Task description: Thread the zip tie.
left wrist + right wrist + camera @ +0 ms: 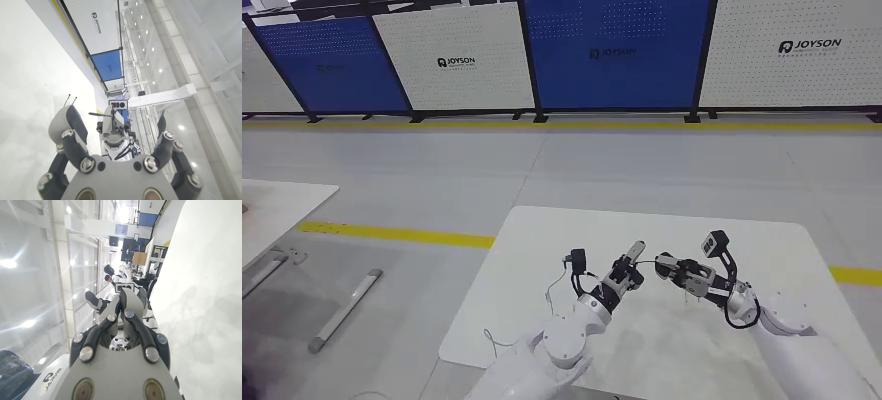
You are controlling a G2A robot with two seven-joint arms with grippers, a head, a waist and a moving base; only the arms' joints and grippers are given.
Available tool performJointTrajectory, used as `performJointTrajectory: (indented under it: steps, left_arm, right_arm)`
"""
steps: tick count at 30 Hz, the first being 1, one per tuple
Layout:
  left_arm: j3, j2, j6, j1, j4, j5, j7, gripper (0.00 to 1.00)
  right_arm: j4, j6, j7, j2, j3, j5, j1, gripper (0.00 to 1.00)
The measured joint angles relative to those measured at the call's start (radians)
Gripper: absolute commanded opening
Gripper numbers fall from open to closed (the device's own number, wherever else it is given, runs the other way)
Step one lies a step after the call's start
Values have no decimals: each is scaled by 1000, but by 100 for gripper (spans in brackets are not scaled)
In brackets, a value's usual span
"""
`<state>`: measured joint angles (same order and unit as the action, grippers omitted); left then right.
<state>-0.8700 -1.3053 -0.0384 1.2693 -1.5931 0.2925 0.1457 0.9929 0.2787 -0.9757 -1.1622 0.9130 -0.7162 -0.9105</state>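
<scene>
Right hand [122,292]: clenched on the zip tie [97,114], presenting its tail.
Left hand [632,262]: released, facing it, likely ready to grasp.

Seen from above, the zip tie [647,261] between the left gripper [632,260] and the right gripper [662,263] shows as a thin dark line. The table [722,230] is cut off by the frame's lower and right edges. In the left wrist view, the zip tie's middle disappears between the right gripper's pressed pads [107,117], and whether its tail has entered its head cannot be told. 2 thin dark strips lose their near ends behind a left finger [75,121]. In the right wrist view, the same pads hide whatever they pinch.
</scene>
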Motion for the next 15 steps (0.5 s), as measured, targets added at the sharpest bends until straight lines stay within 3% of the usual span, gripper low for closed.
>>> performJointTrajectory:
  steps: [6,12,15]
  left_arm:
    - [-3,0,-6,1,4,-15,12,100]
    - [-14,-7,-11,-7,50,-61,65,100]
    - [-8,-9,-9,-7,52,-86,86,100]
  right_arm:
    - [28,-17,25,1,4,20,-16,0]
    - [63,-36,19,8,32,40,-41,0]
    - [63,-36,21,8,34,40,-42,0]
